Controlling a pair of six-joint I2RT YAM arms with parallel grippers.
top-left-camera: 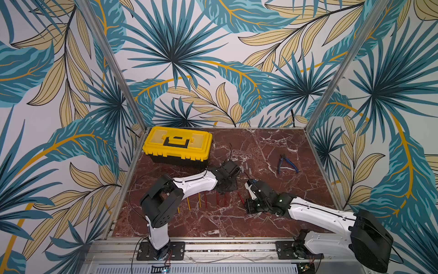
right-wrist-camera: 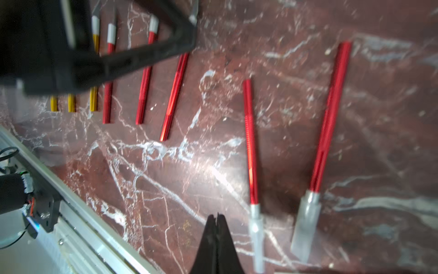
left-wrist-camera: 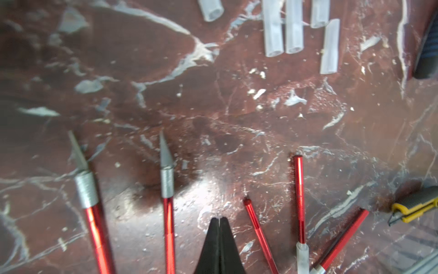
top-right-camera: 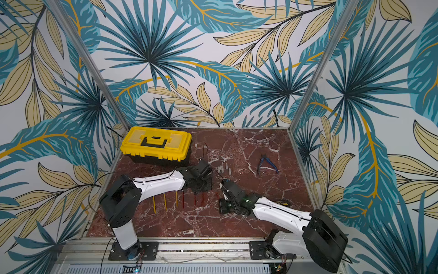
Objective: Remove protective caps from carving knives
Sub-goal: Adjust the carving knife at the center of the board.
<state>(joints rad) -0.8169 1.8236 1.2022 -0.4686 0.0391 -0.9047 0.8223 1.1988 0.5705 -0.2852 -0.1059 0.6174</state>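
The carving knives lie in a row on the red marble table (top-left-camera: 213, 223), yellow-handled ones (top-left-camera: 189, 204) to the left and red-handled ones (top-left-camera: 205, 200) to the right. Three red knives show bare blades (left-wrist-camera: 166, 154). Several loose protective caps (left-wrist-camera: 294, 30) lie beyond them, seen in both top views (top-right-camera: 224, 169). Two red knives near my right gripper wear caps (right-wrist-camera: 307, 225) (right-wrist-camera: 257, 237). Another capped knife (left-wrist-camera: 302, 256) lies beside my left gripper. My left gripper (left-wrist-camera: 219, 218) hangs shut and empty over the row. My right gripper (right-wrist-camera: 216, 215) is shut too, holding nothing, just beside the capped knives.
A yellow toolbox (top-left-camera: 177, 144) stands at the back left. Blue-handled pliers (top-left-camera: 286, 163) lie at the back right. A yellow-and-black utility knife (left-wrist-camera: 414, 206) rests near the right arm (top-right-camera: 282, 211). The left arm's black wrist (right-wrist-camera: 94, 47) overhangs the row.
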